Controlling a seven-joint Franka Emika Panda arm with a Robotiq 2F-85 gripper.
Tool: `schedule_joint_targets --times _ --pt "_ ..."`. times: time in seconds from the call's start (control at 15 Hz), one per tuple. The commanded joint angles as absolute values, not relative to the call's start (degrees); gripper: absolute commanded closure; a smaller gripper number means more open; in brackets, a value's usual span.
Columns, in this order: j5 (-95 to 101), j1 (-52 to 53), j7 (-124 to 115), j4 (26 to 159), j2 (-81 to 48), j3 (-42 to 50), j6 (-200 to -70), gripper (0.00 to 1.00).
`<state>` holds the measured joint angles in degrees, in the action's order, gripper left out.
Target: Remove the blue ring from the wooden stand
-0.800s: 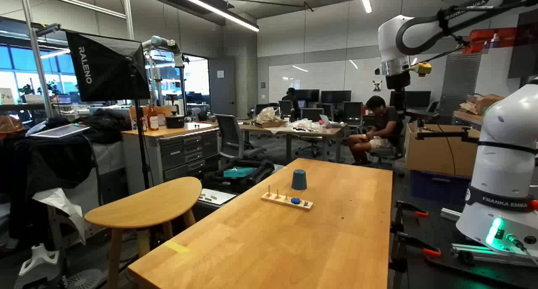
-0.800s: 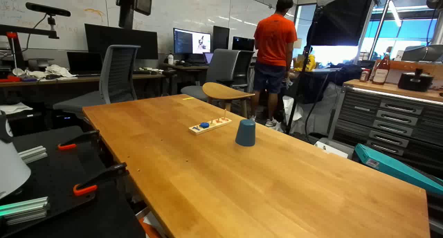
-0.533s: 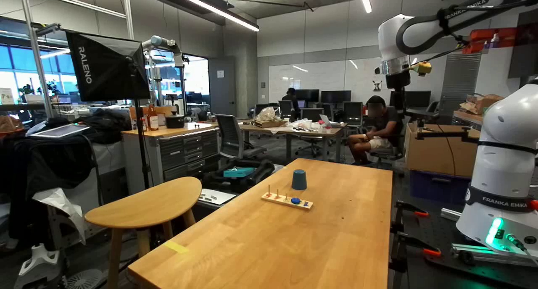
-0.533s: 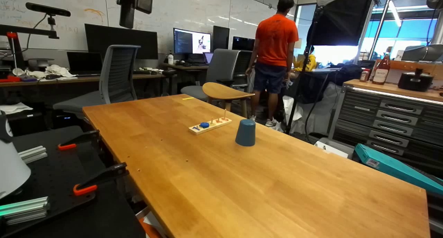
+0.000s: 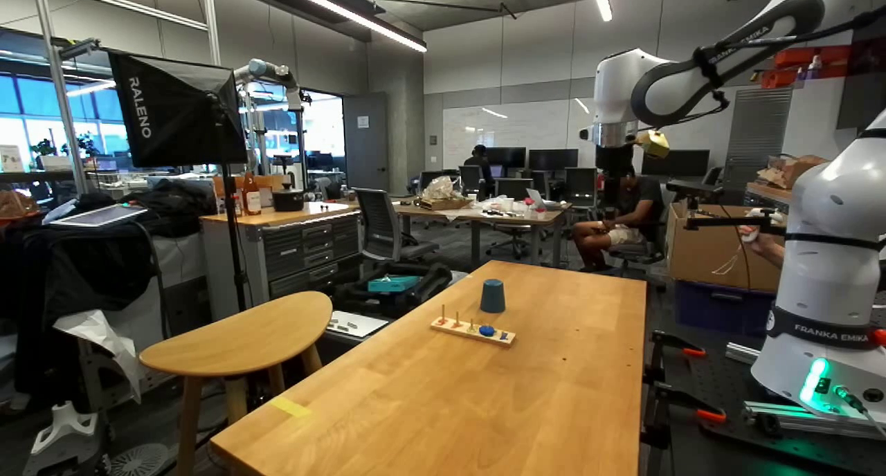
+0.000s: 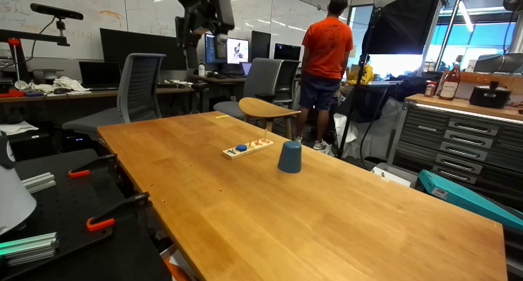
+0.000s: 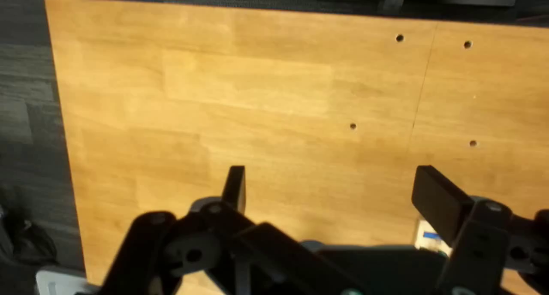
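The blue ring (image 5: 487,331) is a dark blue round piece seated on the small pale wooden stand (image 5: 462,331), towards one end. The ring (image 6: 241,148) and stand (image 6: 250,150) show in both exterior views. Several thin pegs stand along the rest of the stand. My gripper (image 6: 206,54) is high above the table and well apart from the stand. In the wrist view my gripper (image 7: 330,175) has its fingers wide apart with nothing between them. A corner of the stand (image 7: 422,229) shows below the right finger; the ring is hidden there.
An upside-down blue-grey cup (image 5: 493,296) stands close to the stand on the wooden table (image 6: 351,219). Clamps with orange ends (image 6: 101,224) hold the table edge on the robot's side. A wooden stool (image 5: 242,334) stands beside the table. A person sits in the background (image 5: 640,199).
The arm has moved out over the table and lower, away from its base. The gripper has come further into view. The ring, stand and cup have not moved.
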<state>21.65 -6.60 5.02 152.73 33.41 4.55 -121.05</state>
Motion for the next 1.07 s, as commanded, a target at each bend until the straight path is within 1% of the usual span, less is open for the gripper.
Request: schedule_joint_targets --times 0.0,0.2,0.4,0.73,1.0 --pt "21.79 -5.25 -0.40 147.87 18.71 1.60 -133.09 0.00" --pt "20.34 -4.59 -2.91 143.27 7.89 0.02 -139.14 0.00" --pt "17.73 -3.02 -2.34 136.57 -2.88 -0.49 -141.73 0.00" --pt "11.39 -0.08 -0.57 122.44 -19.40 -1.38 -142.55 0.00" --pt "10.74 2.52 -1.68 114.47 -27.66 -1.69 -142.05 0.00"
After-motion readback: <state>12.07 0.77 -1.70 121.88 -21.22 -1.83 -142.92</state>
